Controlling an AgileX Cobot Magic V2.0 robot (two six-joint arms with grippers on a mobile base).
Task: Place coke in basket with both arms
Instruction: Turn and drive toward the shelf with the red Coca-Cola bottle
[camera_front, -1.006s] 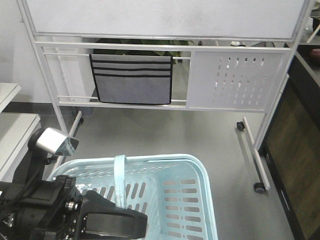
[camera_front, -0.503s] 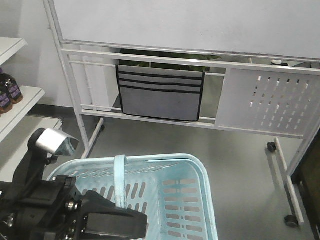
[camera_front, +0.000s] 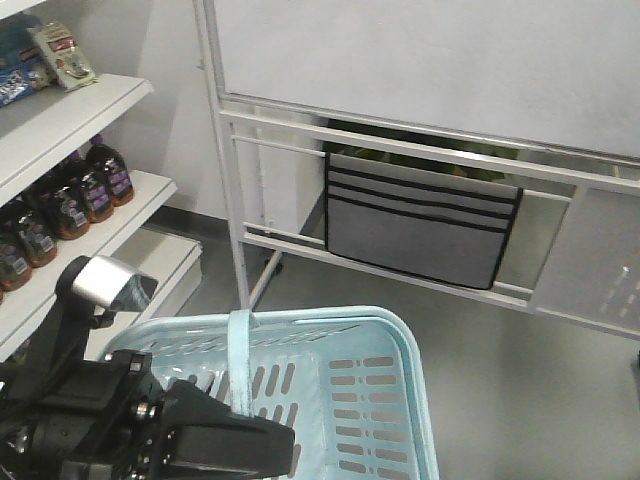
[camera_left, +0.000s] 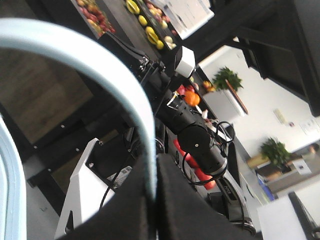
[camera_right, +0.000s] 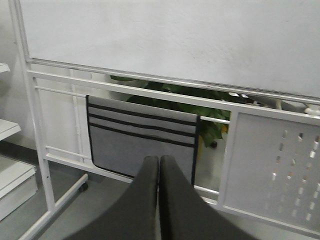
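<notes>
The light blue basket (camera_front: 372, 398) hangs low in the front view, its strap handle (camera_front: 238, 360) reaching up to the far rim. In the left wrist view my left gripper (camera_left: 152, 192) is shut on that handle (camera_left: 112, 72), which arcs up from between the black fingers. The left arm (camera_front: 95, 420) with its silver module (camera_front: 105, 282) sits beside the basket's left side. My right gripper (camera_right: 159, 160) is shut with nothing in it, pointing at a whiteboard stand. The coke is out of view.
White shelves (camera_front: 75, 120) with dark bottles (camera_front: 70, 200) stand at the left. A white whiteboard stand (camera_front: 235, 190) with a grey pocket organiser (camera_front: 415, 230) is ahead on grey floor. Red shapes (camera_left: 202, 175) behind the other arm are too hidden to identify.
The front view has swung left: the whiteboard stand and organiser slid right, and the shelves with bottles came into view. The basket and left arm keep their place in the frame.
</notes>
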